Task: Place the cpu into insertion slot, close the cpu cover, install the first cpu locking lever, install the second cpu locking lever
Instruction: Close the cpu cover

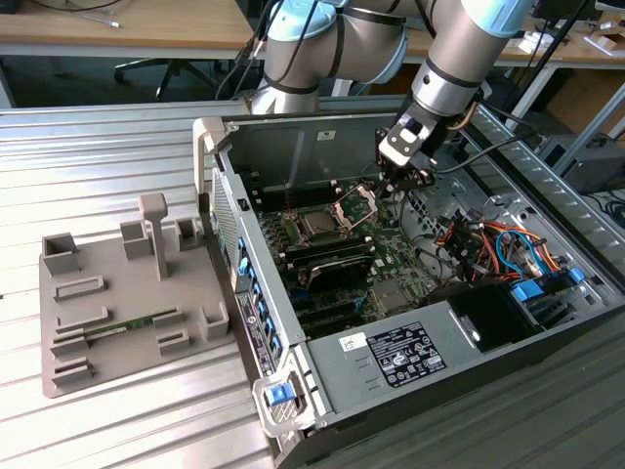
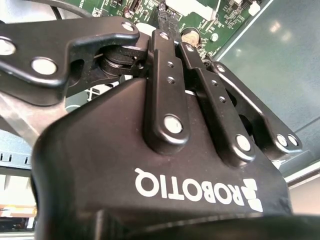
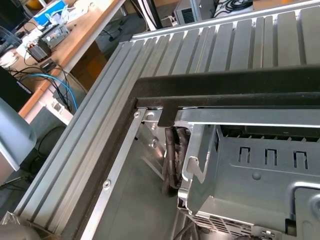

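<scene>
Exterior view shows you the gripper [image 1: 402, 186] with jaws clenched, its tips just beside the raised cover [image 1: 359, 203]. Beyond that cover from the jaws, the chip [image 1: 317, 224] lies in the socket [image 1: 298, 226].

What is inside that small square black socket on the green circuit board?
A small flat silver-grey square chip lies in the square black socket. The hinged silver metal frame stands raised beside it. Whatever lies under the chip is covered.
</scene>
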Robot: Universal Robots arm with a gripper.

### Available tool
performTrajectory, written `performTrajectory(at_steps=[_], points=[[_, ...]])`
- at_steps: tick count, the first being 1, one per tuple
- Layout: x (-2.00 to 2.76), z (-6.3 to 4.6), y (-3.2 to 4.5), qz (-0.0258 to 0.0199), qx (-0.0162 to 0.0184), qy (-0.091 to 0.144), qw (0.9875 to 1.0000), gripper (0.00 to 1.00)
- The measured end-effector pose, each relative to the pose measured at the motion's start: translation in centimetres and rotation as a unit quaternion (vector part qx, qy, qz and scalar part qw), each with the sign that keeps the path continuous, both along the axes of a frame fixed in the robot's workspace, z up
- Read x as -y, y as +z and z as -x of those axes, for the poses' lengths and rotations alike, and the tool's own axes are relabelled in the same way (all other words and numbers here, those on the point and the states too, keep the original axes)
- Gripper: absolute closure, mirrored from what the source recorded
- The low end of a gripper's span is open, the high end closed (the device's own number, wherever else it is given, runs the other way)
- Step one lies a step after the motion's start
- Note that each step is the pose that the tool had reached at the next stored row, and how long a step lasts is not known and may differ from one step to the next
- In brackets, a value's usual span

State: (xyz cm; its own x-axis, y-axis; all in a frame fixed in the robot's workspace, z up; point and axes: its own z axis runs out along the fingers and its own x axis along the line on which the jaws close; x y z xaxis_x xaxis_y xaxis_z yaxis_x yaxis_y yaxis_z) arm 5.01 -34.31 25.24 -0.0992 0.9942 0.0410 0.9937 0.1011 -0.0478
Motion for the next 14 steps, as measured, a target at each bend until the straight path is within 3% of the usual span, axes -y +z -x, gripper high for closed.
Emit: performTrajectory(at_steps=[14], points=[[0.0, 0.24, -0.03, 0.0, 0.0, 0.0, 1.0, 0.9]])
